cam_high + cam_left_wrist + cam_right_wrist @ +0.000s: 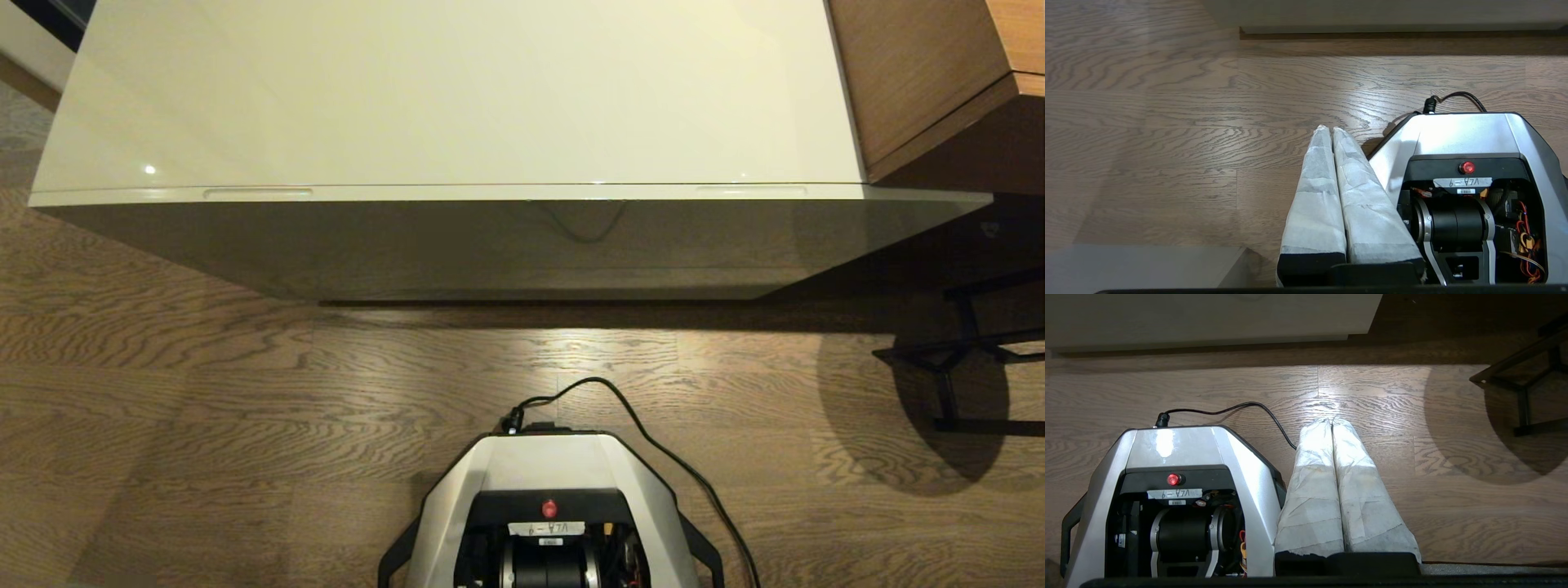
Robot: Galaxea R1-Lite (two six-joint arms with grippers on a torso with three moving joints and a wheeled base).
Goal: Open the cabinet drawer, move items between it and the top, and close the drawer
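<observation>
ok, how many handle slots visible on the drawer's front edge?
2. One slot sits near the left end of the cabinet drawer front edge, the other slot near the right end. The drawer is shut; none looks hidden.

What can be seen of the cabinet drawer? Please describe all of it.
The cabinet drawer is shut, its glossy beige-grey front as wide as the low cabinet. Two slim oblong slots lie at its upper front edge, one near each end. The front reflects the wooden floor and a dark cable. Nothing touches it. Its inside is hidden.
</observation>
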